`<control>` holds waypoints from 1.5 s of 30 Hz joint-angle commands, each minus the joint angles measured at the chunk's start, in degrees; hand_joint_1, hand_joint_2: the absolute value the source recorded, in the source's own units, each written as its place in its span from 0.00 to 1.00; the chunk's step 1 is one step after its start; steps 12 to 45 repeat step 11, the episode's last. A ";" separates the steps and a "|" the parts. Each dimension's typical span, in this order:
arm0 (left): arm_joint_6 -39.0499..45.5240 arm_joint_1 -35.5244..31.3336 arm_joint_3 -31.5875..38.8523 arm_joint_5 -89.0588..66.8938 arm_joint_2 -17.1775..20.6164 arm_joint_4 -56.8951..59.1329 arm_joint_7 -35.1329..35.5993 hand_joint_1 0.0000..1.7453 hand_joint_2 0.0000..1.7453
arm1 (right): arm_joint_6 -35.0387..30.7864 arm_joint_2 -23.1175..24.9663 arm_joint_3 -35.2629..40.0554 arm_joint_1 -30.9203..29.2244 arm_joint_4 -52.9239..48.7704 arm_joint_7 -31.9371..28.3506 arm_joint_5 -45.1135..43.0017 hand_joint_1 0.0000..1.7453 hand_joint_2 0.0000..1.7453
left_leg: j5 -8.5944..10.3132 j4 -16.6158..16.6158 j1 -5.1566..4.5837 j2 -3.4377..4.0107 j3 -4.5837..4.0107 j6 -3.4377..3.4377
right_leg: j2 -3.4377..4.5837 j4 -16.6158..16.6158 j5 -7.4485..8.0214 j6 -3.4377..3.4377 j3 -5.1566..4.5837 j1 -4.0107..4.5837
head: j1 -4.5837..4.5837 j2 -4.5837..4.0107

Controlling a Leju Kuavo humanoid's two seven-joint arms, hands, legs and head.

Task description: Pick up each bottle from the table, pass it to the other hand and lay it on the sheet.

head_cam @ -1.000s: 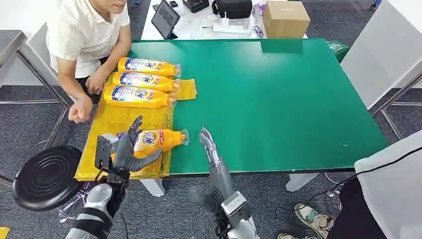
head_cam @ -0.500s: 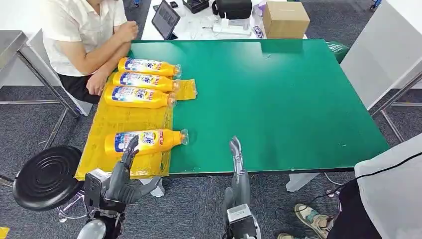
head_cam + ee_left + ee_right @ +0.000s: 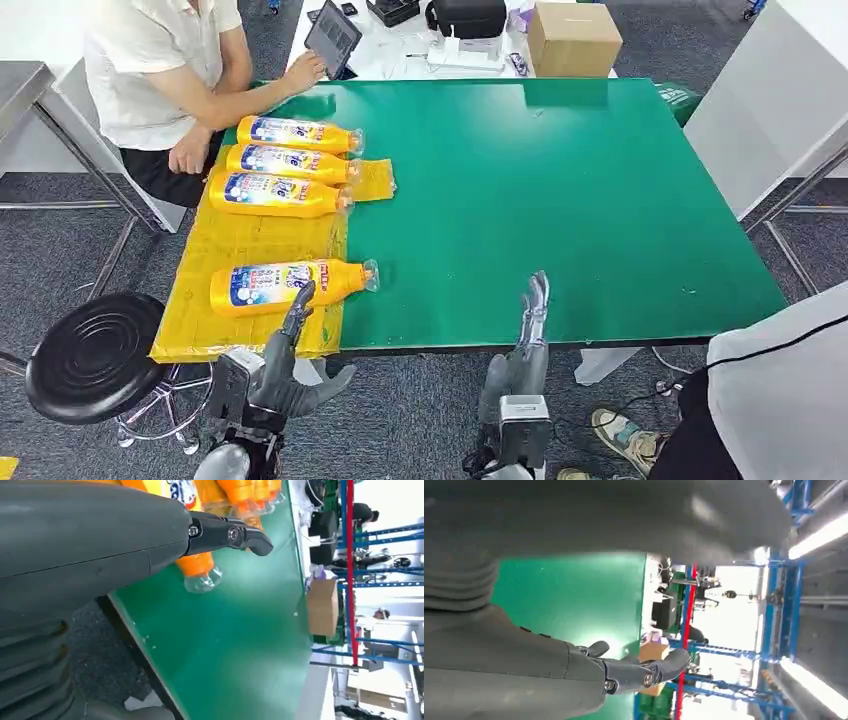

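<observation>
**Bottles all lying on the sheet, both hands empty**

Bottles number four, and all lie on their sides on the yellow sheet (image 3: 215, 245) at the 9 o'clock side of the green surface (image 3: 560, 190). Three sit close together at about 10 o'clock: the far bottle (image 3: 298, 133), the middle bottle (image 3: 290, 161) and the third bottle (image 3: 278, 193). The nearest bottle (image 3: 290, 282) lies apart at about 8 o'clock, its clear cap end reaching past the sheet's edge onto the green. Each is orange-yellow with a blue and white label and caps pointing toward 3 o'clock.

The left hand (image 3: 285, 365) holds nothing, fingers spread, one fingertip near the nearest bottle. The right hand (image 3: 525, 340) is also empty, fingers straight and apart, at the 6 o'clock edge.

A likely risk: being round, the nearest bottle could roll off the sheet if that fingertip brushes it. A person (image 3: 165, 70) sits at 10 o'clock, one hand close to the three bottles, so an arm swing there might meet it.
</observation>
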 commanded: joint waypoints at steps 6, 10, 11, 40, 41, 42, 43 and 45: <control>2.27 -3.49 -1.97 0.14 -2.87 6.71 -0.08 0.00 1.00 | -0.02 1.35 -6.19 0.84 -2.91 0.06 5.34 0.00 1.00 | -0.04 -0.06 0.02 -0.10 0.23 -0.05 | -0.16 -0.05 -0.09 -0.08 0.26 0.03 | 0.02 0.00; 1.41 -3.97 -2.51 3.15 -3.61 6.65 -0.58 0.00 1.00 | -0.02 2.53 -7.91 0.82 -2.84 0.06 7.17 0.00 1.00 | -0.02 -0.06 0.01 -0.10 0.18 -0.05 | -0.16 -0.04 -0.07 -0.07 0.21 0.02 | 0.02 0.00; 0.22 -4.21 -2.51 4.80 -3.37 6.88 -0.42 0.00 1.00 | -0.02 2.53 -7.75 0.78 -2.48 0.06 7.25 0.00 1.00 | 0.00 -0.05 0.01 -0.08 0.09 -0.03 | -0.11 -0.03 -0.04 -0.05 0.13 0.01 | 0.02 0.00; 0.22 -4.21 -2.51 4.80 -3.37 6.88 -0.42 0.00 1.00 | -0.02 2.53 -7.75 0.78 -2.48 0.06 7.25 0.00 1.00 | 0.00 -0.05 0.01 -0.08 0.09 -0.03 | -0.11 -0.03 -0.04 -0.05 0.13 0.01 | 0.02 0.00; 0.22 -4.21 -2.51 4.80 -3.37 6.88 -0.42 0.00 1.00 | -0.02 2.53 -7.75 0.78 -2.48 0.06 7.25 0.00 1.00 | 0.00 -0.05 0.01 -0.08 0.09 -0.03 | -0.11 -0.03 -0.04 -0.05 0.13 0.01 | 0.02 0.00; 0.22 -4.21 -2.51 4.80 -3.37 6.88 -0.42 0.00 1.00 | -0.02 2.53 -7.75 0.78 -2.48 0.06 7.25 0.00 1.00 | 0.00 -0.05 0.01 -0.08 0.09 -0.03 | -0.11 -0.03 -0.04 -0.05 0.13 0.01 | 0.02 0.00; 0.22 -4.21 -2.51 4.80 -3.37 6.88 -0.42 0.00 1.00 | -0.02 2.53 -7.75 0.78 -2.48 0.06 7.25 0.00 1.00 | 0.00 -0.05 0.01 -0.08 0.09 -0.03 | -0.11 -0.03 -0.04 -0.05 0.13 0.01 | 0.02 0.00; 0.22 -4.21 -2.51 4.80 -3.37 6.88 -0.42 0.00 1.00 | -0.02 2.53 -7.75 0.78 -2.48 0.06 7.25 0.00 1.00 | 0.00 -0.05 0.01 -0.08 0.09 -0.03 | -0.11 -0.03 -0.04 -0.05 0.13 0.01 | 0.02 0.00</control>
